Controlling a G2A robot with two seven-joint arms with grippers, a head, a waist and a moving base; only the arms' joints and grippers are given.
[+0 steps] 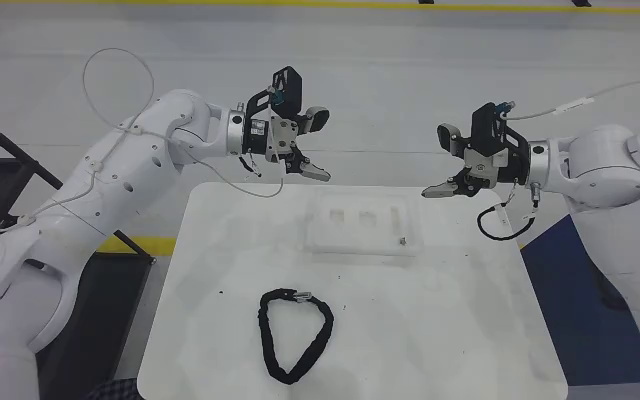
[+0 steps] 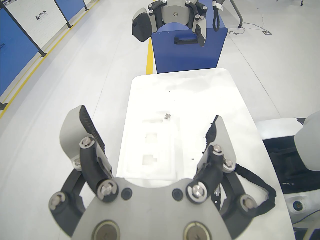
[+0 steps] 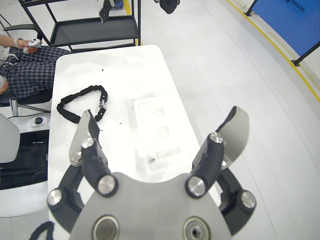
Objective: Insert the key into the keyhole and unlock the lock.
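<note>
My left gripper (image 1: 320,146) has its jaws spread wide with nothing between them, and it hangs over the worktop's (image 1: 460,330) far left corner. My right gripper (image 1: 440,162) is just as wide and bare, off the far right corner. The key (image 1: 401,240) lies in the white tray (image 1: 330,238), at its right end, and the tray sits against the worktop's far edge. The lock (image 1: 295,335), a black sleeved chain loop, lies toward the near edge, well apart from the key.
</note>
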